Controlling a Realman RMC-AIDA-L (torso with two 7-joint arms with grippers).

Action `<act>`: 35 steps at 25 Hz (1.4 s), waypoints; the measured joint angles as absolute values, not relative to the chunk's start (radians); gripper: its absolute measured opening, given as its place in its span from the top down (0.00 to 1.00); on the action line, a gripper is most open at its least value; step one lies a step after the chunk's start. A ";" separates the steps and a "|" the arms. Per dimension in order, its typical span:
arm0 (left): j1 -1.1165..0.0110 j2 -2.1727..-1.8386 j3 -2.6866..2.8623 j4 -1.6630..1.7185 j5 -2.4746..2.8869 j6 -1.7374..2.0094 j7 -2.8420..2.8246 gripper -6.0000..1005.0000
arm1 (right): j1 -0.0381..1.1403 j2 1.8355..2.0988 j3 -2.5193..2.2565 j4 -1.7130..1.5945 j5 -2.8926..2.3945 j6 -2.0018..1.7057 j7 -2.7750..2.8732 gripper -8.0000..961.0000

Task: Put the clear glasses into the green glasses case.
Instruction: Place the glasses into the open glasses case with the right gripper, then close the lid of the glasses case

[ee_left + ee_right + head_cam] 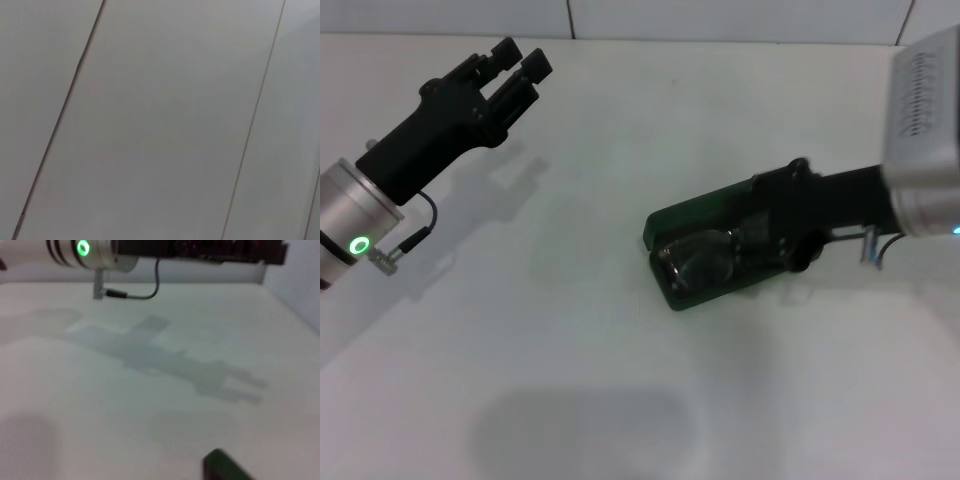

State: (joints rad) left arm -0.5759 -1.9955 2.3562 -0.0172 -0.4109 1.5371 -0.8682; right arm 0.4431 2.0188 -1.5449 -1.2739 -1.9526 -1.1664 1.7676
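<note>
One right gripper (pixel 745 240) over open green glasses case (pixel 685 215), clear glasses (pixel 700 262) inside beneath it; jaws' state unclear; left gripper (pixel 515 70) parked

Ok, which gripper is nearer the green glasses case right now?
Right. The right gripper is directly over the green glasses case, covering its right part. The left gripper hangs far off, raised at the table's far left.

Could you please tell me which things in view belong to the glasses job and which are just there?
Part of the job:
green glasses case, open
clear glasses, inside it
right gripper, over the case

Just there:
left gripper, raised
white table
</note>
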 joint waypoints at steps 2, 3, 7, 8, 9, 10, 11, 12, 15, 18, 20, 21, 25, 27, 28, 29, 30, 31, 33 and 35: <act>-0.573 -1.994 2.356 -0.017 -0.411 1.537 -0.870 0.50 | 0.406 2.021 -1.513 -1.311 -1.937 -1.167 1.761 0.43; -0.570 -1.992 2.356 -0.017 -0.411 1.538 -0.873 0.50 | 0.390 2.022 -1.498 -1.319 -1.918 -1.165 1.754 0.43; -0.569 -1.988 2.365 -0.022 -0.411 1.537 -0.887 0.50 | 0.335 2.023 -1.433 -1.292 -1.799 -1.150 1.679 0.43; -0.572 -1.988 2.367 -0.025 -0.411 1.537 -0.889 0.50 | 0.319 2.023 -1.415 -1.278 -1.760 -1.149 1.646 0.43; -0.575 -1.988 2.368 -0.026 -0.410 1.537 -0.892 0.50 | 0.305 2.023 -1.393 -1.261 -1.719 -1.149 1.610 0.43; -0.576 -1.988 2.368 -0.028 -0.410 1.537 -0.892 0.50 | 0.296 2.023 -1.375 -1.242 -1.680 -1.149 1.576 0.43; -0.576 -1.988 2.368 -0.028 -0.410 1.537 -0.893 0.50 | 0.286 2.021 -1.345 -1.212 -1.632 -1.148 1.534 0.43; -0.576 -1.989 2.368 -0.028 -0.410 1.537 -0.893 0.50 | 0.283 2.021 -1.325 -1.186 -1.605 -1.148 1.508 0.43; -0.577 -1.994 2.368 -0.029 -0.403 1.537 -0.892 0.50 | 0.289 2.019 -1.239 -1.063 -1.546 -1.146 1.421 0.43; -0.578 -1.998 2.368 -0.029 -0.392 1.537 -0.891 0.50 | 0.318 2.022 -1.157 -0.922 -1.508 -1.139 1.315 0.43; -0.578 -1.999 2.369 -0.029 -0.387 1.537 -0.891 0.50 | 0.336 2.022 -1.132 -0.840 -1.447 -1.134 1.223 0.43; -0.578 -1.999 2.369 -0.029 -0.386 1.537 -0.892 0.50 | 0.343 2.022 -1.124 -0.804 -1.415 -1.130 1.181 0.43; -0.582 -2.008 2.370 -0.029 -0.373 1.532 -0.892 0.50 | 0.363 2.023 -1.119 -0.674 -1.244 -1.076 0.960 0.43; -0.587 -2.017 2.370 -0.029 -0.346 1.513 -0.892 0.50 | 0.384 2.023 -1.121 -0.621 -1.200 -1.052 0.887 0.43; -0.589 -2.023 2.370 -0.029 -0.329 1.495 -0.892 0.50 | 0.396 2.022 -1.122 -0.600 -1.195 -1.047 0.873 0.43; -0.589 -2.029 2.370 -0.029 -0.305 1.477 -0.890 0.50 | 0.410 2.021 -1.123 -0.578 -1.190 -1.044 0.860 0.43; -0.589 -2.033 2.370 -0.030 -0.284 1.461 -0.888 0.50 | 0.419 2.020 -1.123 -0.561 -1.190 -1.044 0.854 0.43; -0.589 -2.036 2.370 -0.032 -0.258 1.448 -0.884 0.50 | 0.422 2.020 -1.123 -0.555 -1.190 -1.046 0.850 0.43; -0.584 -2.038 2.370 -0.037 -0.200 1.440 -0.881 0.50 | 0.419 2.020 -1.123 -0.550 -1.190 -1.057 0.843 0.43; -0.576 -2.033 2.370 -0.039 -0.140 1.453 -0.880 0.50 | 0.406 2.019 -1.118 -0.554 -1.189 -1.090 0.839 0.43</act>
